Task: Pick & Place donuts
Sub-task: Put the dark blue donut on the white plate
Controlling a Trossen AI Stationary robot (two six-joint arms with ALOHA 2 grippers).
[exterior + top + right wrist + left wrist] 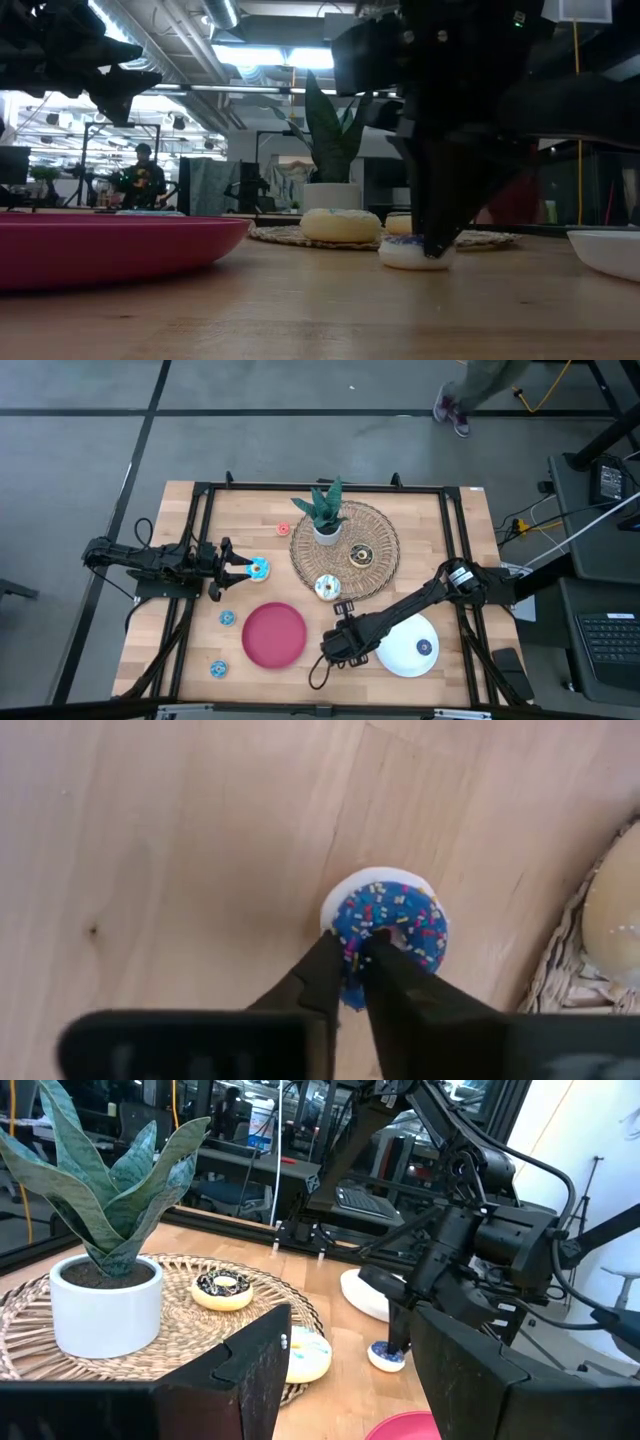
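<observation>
Right wrist view: blue sprinkled donut [392, 928] between right claw [352, 955] tips.

Worktop [190, 660]: pale, smooth wood planks. Round mat [375, 530]: rough woven wicker. Red plate [274, 635]: smooth, glossy plastic. Small blue donut [392, 928]: sprinkled icing on white base. Fingers [330, 982]: matt black.

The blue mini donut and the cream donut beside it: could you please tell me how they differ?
Size: the blue mini donut is clearly smaller than the cream donut. Look: the blue mini donut has blue icing with coloured sprinkles on a white base; the cream donut is pale. Place: the blue mini donut lies on bare wood, the cream donut on the woven mat's edge. State: the right gripper pinches the blue mini donut; the cream donut is untouched. Both lie flat.
</observation>
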